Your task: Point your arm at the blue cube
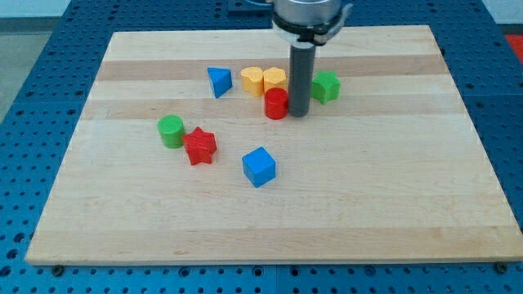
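Note:
The blue cube (259, 167) sits on the wooden board (392, 188) a little below the middle. My tip (299, 113) rests on the board above and to the right of it, well apart from it. The tip stands right beside a red cylinder (276, 104), on that block's right, and to the lower left of a green block (325, 86).
A blue triangular block (218, 82) lies at upper left. Two yellow blocks (252, 80) (274, 79) sit side by side just above the red cylinder. A green cylinder (171, 131) and a red star (199, 146) sit together at the left.

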